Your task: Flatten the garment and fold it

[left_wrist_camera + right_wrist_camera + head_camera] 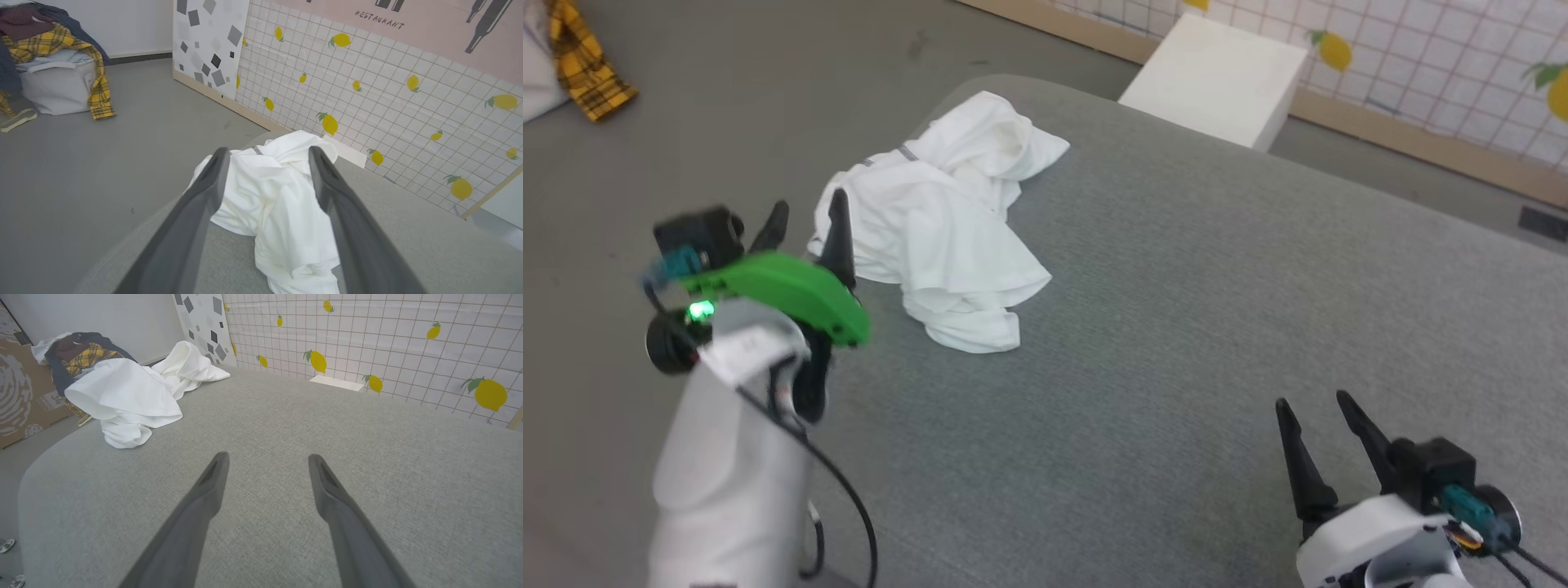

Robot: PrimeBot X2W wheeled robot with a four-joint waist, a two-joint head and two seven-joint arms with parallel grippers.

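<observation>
The garment (939, 229), a white T-shirt with a dark flecked seam, lies crumpled in a heap at the far left corner of the grey padded table (1176, 327). My left gripper (809, 216) hovers just left of the heap, open, nothing between its fingers. In the left wrist view the garment (269, 196) sits ahead between and beyond the spread fingers (212, 175). My right gripper (1311, 404) stands open over bare table at the near right, far from the cloth. The right wrist view shows the garment (126, 396) at its upper left.
A white box (1217, 73) stands on the floor beyond the table's far edge, by a lemon-patterned tiled wall (1421, 57). A yellow plaid cloth (584, 61) hangs over a pile of clothes on a bin (57, 81) across the grey floor.
</observation>
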